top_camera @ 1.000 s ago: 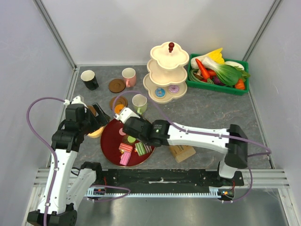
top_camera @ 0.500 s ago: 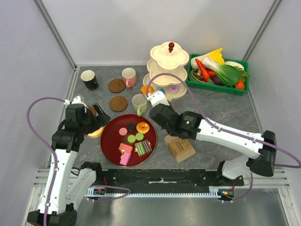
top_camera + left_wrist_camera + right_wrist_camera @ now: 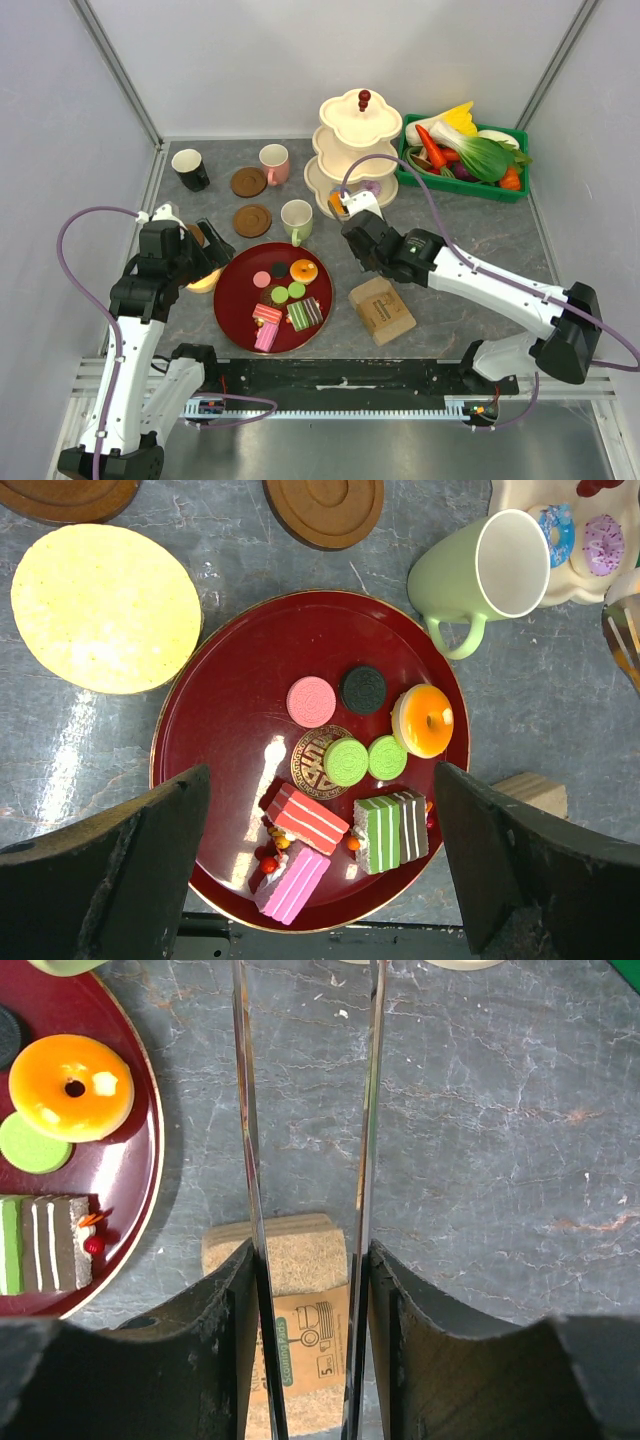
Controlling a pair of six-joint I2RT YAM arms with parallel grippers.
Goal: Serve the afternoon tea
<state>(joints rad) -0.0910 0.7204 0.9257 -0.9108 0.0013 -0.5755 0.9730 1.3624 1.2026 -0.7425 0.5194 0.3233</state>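
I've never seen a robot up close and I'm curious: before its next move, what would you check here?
1. Left gripper free: ok, fingers wide apart over the red tray.
2. Right gripper load: cannot tell; something orange by it from above, only metal tongs in its wrist view.
3. Pastries to serve: ok, orange donut, macarons, cake slices on the tray.
4. Room on the tiered stand: ok, bottom tier shows two donuts and bare space.
5. Mugs on coasters: not ok, both brown coasters bare.

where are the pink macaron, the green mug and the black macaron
pink macaron (image 3: 312, 702): left wrist view, on its top face
green mug (image 3: 447, 580): left wrist view, on its outer wall
black macaron (image 3: 364, 690): left wrist view, on its top face
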